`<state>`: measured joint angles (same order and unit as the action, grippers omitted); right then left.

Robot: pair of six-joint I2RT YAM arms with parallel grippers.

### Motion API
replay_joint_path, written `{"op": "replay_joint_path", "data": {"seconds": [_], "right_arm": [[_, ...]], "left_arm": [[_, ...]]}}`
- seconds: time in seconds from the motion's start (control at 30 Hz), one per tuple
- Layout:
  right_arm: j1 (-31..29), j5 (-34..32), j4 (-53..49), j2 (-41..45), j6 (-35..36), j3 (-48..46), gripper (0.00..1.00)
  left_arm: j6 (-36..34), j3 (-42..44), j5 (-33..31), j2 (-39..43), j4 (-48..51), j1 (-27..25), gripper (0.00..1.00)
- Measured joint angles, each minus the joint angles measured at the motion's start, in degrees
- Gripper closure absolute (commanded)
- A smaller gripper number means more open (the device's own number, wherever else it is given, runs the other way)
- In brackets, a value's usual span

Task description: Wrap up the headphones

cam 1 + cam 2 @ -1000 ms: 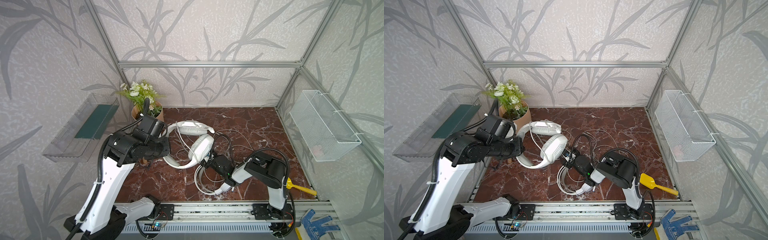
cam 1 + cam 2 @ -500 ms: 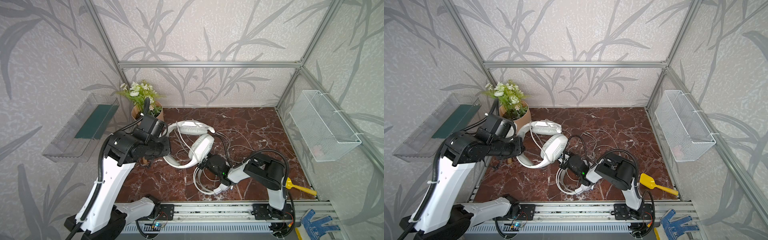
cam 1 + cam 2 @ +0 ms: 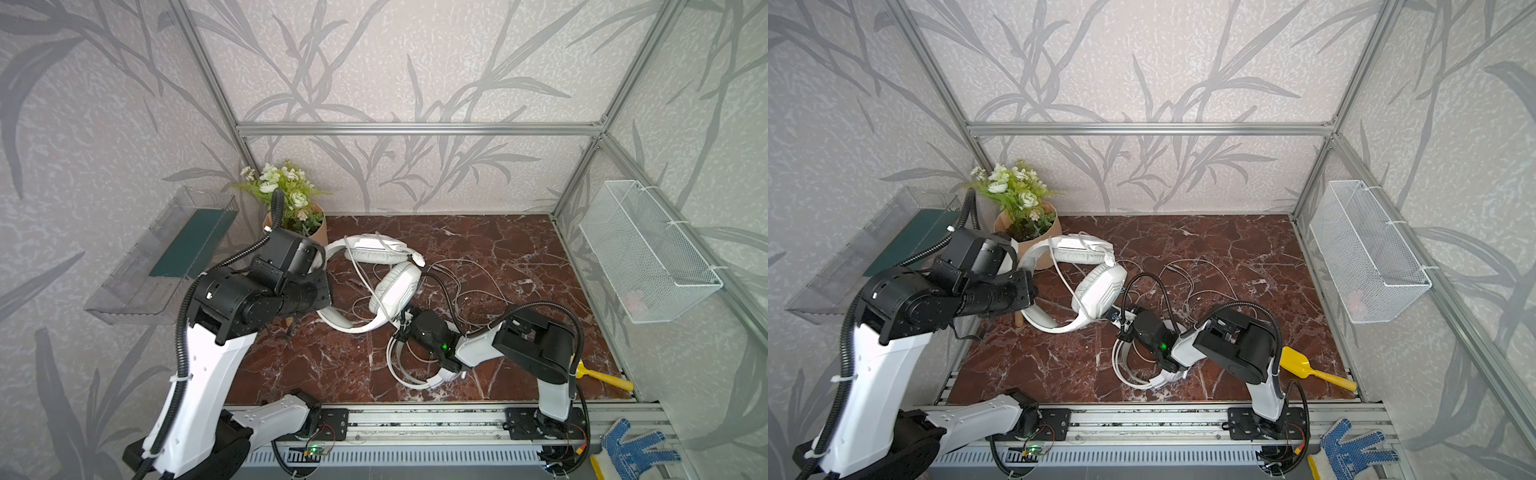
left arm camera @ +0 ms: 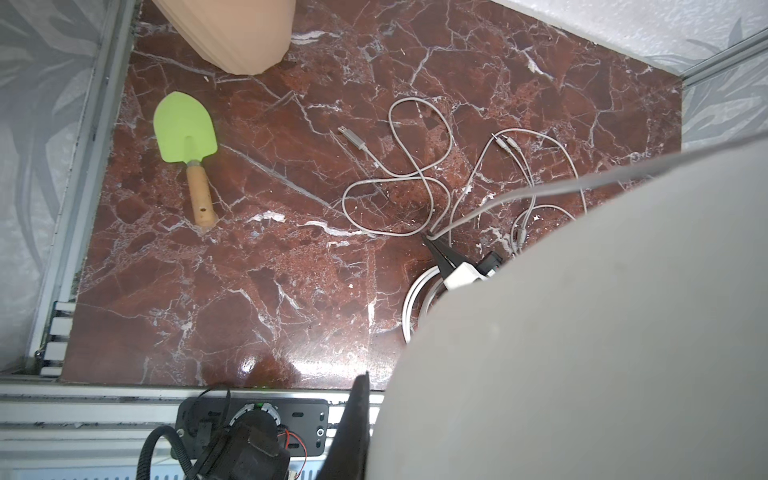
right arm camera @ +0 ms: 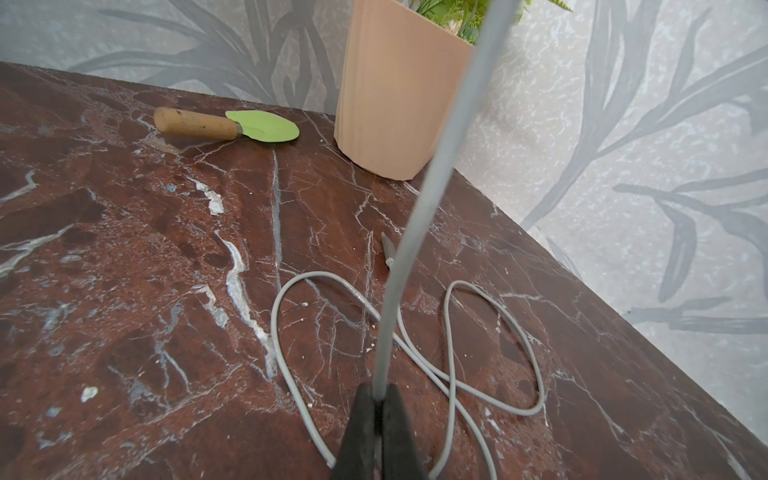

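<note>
Near edge first. Noted blue-dotted work glove (image 3: 631, 451) on the front rail, cut off by the frame. Noted yellow scoop (image 3: 600, 374) on the marble table (image 3: 519, 257), blade partly covered by the right arm.

Found glossy white headset (image 3: 413, 380) lying flat near the front, directly under the right wrist. Cups mostly hidden, only curved bands and one end showing.

Found right gripper (image 5: 376, 405) pinched tight on grey cable (image 5: 419, 199), low over the marble, just beyond the glossy headset. Checked in the right wrist view: cable rising taut from the fingertips and leaving the frame. Could not trace it to either headset. Logged slack loops on the marble beyond, ending in a flat plug (image 4: 353, 139).

Found greyish-white headset (image 3: 395, 291) raised over mid-table, padded cup hanging just beyond the right gripper; contact not discernible. Found left gripper (image 3: 326, 293) clamped on its headband. Grip point itself hidden behind the black wrist in both top views. Left wrist view largely blocked by a blurred pale mass of that headset, with one dark finger (image 4: 359, 415) showing.

Noted green trowel (image 4: 185, 133) near the beige flower pot (image 3: 316, 232); seen from above, covered by the left arm except the handle end. Noted wire basket (image 3: 648, 257) on the right wall, holding something pinkish, too blurred to name.
</note>
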<state>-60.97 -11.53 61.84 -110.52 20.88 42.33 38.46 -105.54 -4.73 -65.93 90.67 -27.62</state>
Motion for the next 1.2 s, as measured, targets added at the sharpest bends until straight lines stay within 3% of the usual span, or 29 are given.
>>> {"op": "replay_joint_path", "data": {"seconds": [0.27, 0.6, 1.03, 1.2], "right_arm": [[-8.6, -2.4, -3.3, 9.2, 4.8, -4.2, 1.00], [-17.4, -6.6, -11.7, 23.8, 7.7, -8.5, 1.00], [-18.3, -6.5, -28.8, 35.8, 6.0, -7.3, 1.00], [-18.5, -10.1, -36.3, 38.1, 8.9, -2.7, 1.00]], "left_arm": [[-1.4, -3.3, -6.9, -2.7, 0.6, 1.3, 1.00], [-5.2, 0.1, -6.3, -4.8, -3.0, 14.7, 1.00], [-6.0, 7.3, -9.1, -7.0, -9.5, 15.1, 1.00], [-6.4, 14.3, -8.9, -7.2, -12.9, 15.1, 1.00]]}}
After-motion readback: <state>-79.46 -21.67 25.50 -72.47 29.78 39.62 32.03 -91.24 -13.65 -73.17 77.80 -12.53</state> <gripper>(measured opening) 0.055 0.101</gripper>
